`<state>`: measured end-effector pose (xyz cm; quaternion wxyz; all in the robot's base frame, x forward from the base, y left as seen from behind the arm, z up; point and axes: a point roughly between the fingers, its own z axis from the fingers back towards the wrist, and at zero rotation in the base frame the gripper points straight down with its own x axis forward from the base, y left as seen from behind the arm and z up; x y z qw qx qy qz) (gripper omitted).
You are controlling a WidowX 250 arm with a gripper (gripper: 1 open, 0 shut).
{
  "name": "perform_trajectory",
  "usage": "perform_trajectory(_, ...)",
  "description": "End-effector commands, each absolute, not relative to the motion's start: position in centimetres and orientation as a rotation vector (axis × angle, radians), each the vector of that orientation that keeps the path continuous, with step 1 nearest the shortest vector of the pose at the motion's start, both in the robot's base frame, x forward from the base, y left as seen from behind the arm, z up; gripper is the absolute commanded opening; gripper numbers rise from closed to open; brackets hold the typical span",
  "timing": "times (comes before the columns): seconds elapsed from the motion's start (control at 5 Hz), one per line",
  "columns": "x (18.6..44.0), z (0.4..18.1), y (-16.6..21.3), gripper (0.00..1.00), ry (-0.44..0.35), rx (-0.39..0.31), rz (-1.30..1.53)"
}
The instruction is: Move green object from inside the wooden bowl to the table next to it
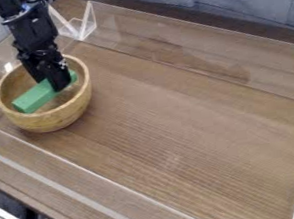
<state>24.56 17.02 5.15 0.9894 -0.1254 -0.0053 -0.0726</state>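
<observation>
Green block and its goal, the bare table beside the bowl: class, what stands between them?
Only the wooden bowl's own wall and rim. The green block lies inside it with the hand closed on its end, so it must be lifted over the rim. The table beside the bowl shows nothing else in the way.

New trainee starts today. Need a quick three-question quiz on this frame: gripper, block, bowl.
1. True or false: the green object already lies on the table.
2. Where is the gripper? A) inside the wooden bowl B) over the bare tabletop C) outside the clear walls
3. In one phrase, how do the jaws stand?

Key:
1. False; it is still within the bowl's rim.
2. A
3. Closed on one end of the green object.
</observation>
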Motion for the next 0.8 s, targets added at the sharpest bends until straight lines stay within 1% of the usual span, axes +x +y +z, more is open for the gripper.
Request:
perform_trajectory(0.0,26.1,7.9,17.6,0.0,-0.09,-0.188,-0.126)
perform_trajectory(0.2,27.1,8.4,17.2,0.0,-0.102,-0.192,-0.096)
perform_trajectory(0.6,28.4,9.9,16.0,0.0,-0.114,-0.206,-0.139)
